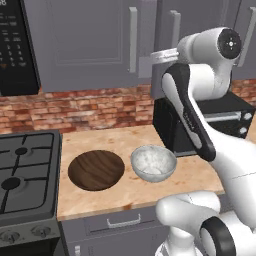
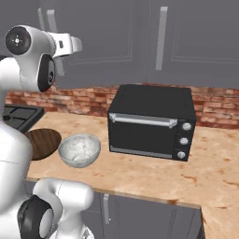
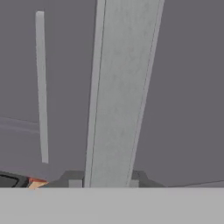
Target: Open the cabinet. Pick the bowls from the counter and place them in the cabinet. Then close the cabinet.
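In the hand view, the two-finger gripper [image 3: 104,183] sits at the bottom centre, jaws narrowed on the long silver bar handle [image 3: 122,92], which runs up between them to the top edge; a second bar handle [image 3: 41,87] stands at the left.

In the left base view, the light tan mottled countertop [image 1: 100,197] spans the lower middle. On it the wide shallow dark-brown wood-grain bowl [image 1: 96,169] lies left of centre, just beside the smaller white-grey speckled bowl [image 1: 153,163]. A black gas stove [image 1: 27,175] fills the lower left. Right of centre stands a black toaster oven [image 2: 151,121], with a red brick backsplash [image 1: 80,107] behind. The wide grey wall cabinet [image 1: 85,40] crosses the top, the door by the gripper partly open, the other doors shut.
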